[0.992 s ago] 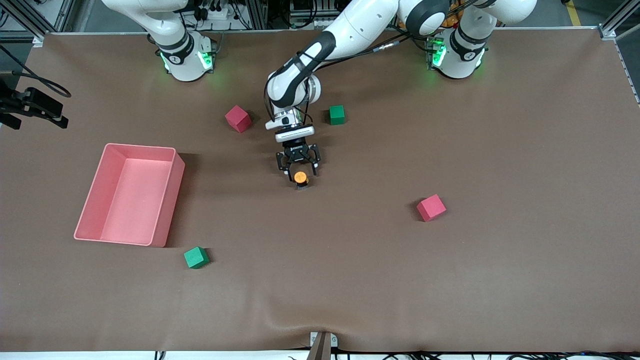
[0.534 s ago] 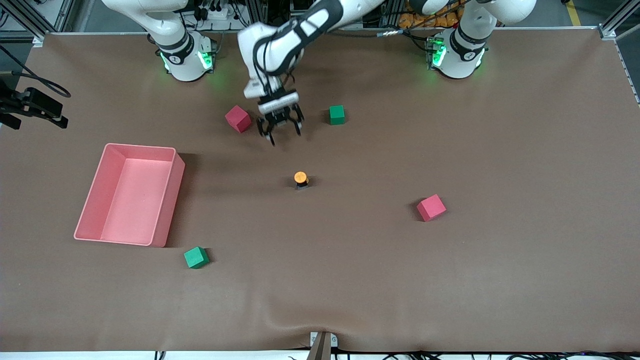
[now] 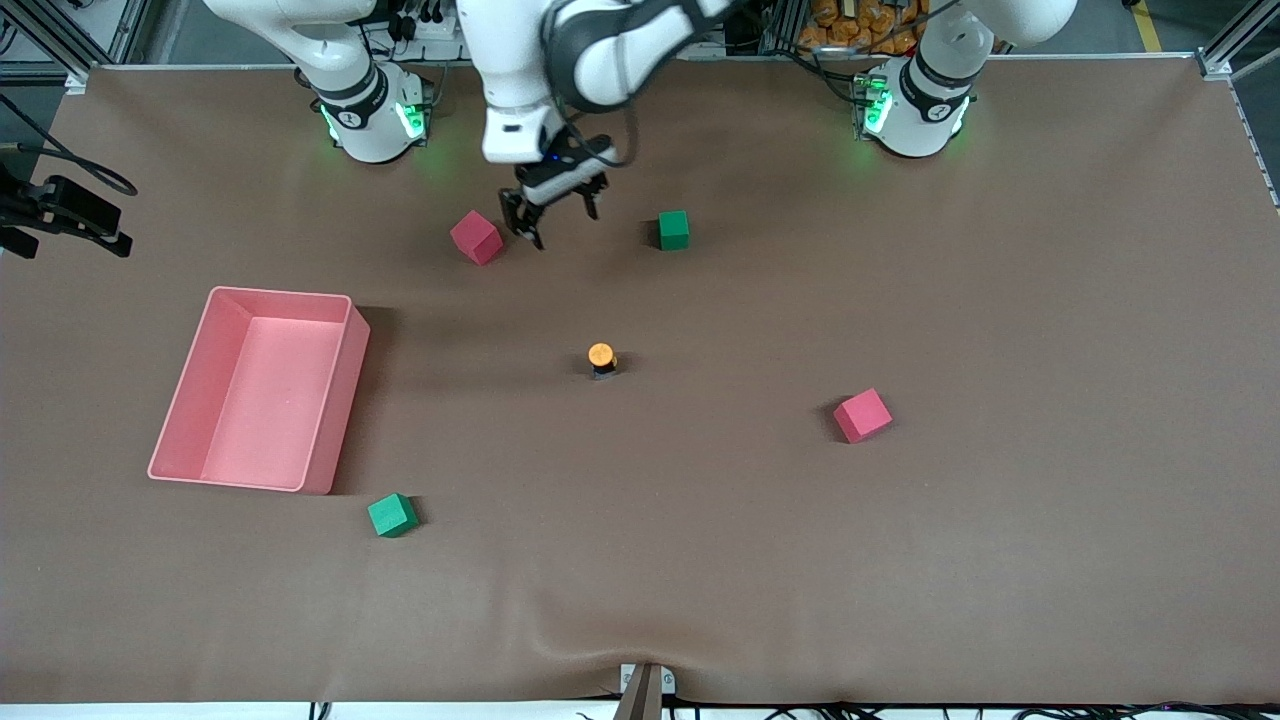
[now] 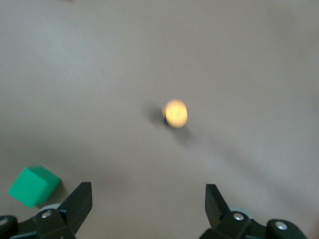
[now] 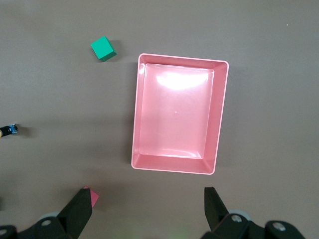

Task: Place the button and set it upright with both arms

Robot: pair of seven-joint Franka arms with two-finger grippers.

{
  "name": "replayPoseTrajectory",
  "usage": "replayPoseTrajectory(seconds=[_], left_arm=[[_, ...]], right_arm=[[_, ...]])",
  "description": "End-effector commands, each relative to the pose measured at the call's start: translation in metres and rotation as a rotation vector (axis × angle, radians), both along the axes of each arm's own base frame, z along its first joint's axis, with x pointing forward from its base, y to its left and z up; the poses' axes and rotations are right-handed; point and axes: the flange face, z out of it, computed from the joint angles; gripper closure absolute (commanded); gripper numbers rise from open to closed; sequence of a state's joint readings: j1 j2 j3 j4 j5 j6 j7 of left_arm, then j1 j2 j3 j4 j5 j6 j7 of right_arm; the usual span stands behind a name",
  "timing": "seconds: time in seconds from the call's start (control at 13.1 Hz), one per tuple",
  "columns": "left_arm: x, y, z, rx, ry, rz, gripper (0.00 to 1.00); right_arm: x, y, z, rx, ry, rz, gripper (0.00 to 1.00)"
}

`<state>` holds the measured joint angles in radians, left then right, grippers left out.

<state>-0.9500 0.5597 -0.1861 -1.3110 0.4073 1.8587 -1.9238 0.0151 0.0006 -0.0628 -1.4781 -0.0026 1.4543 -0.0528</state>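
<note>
Button [image 3: 601,358] standing upright, orange cap up, mid-table, alone, left gripper [image 3: 556,207] raised over the cloth between a red cube [image 3: 476,238] and green cube [image 3: 674,229], at the button's 12 o'clock, fingers released, right gripper [image 5: 147,211] spread wide above the pink tray [image 3: 334,400].

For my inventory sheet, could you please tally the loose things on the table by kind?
Red cubes: 2
Green cubes: 2
Pink trays: 1
Buttons: 1, standing upright
Total: 6
</note>
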Motion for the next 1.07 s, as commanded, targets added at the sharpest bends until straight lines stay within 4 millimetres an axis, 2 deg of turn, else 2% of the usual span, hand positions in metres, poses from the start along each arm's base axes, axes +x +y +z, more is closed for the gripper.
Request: replayPoseTrajectory(seconds=[0.0, 0.08, 0.23, 0.46, 0.61, 0.76, 0.99], left_arm=[[0.078, 0.085, 0.052, -0.02, 0.13, 0.02, 0.0], [0.106, 0.123, 0.071, -0.015, 0.171, 0.001, 0.0], [0.146, 0.191, 0.093, 0.029, 0.24, -0.057, 0.0], [0.183, 0.278, 0.13, 0.047, 0.275, -0.116, 0.0], [0.191, 0.329, 0.158, 0.038, 0.321, -0.238, 0.0], [0.199, 0.407, 0.192, -0.055, 0.359, -0.368, 0.0], [0.192, 0.493, 0.215, -0.041, 0.398, -0.587, 0.0]], right_arm=[[-0.001, -0.004, 0.003, 0.019, -0.001, -0.002, 0.0], [-0.001, -0.003, 0.003, 0.019, -0.001, 0.0, 0.0], [-0.001, -0.004, 0.003, 0.019, -0.003, -0.002, 0.0], [-0.001, -0.003, 0.004, 0.021, -0.003, 0.0, 0.0], [-0.001, -0.004, 0.004, 0.024, -0.003, -0.001, 0.0], [-0.001, -0.003, 0.003, 0.024, -0.001, 0.0, 0.0], [-0.001, -0.004, 0.003, 0.024, 0.0, -0.001, 0.0]])
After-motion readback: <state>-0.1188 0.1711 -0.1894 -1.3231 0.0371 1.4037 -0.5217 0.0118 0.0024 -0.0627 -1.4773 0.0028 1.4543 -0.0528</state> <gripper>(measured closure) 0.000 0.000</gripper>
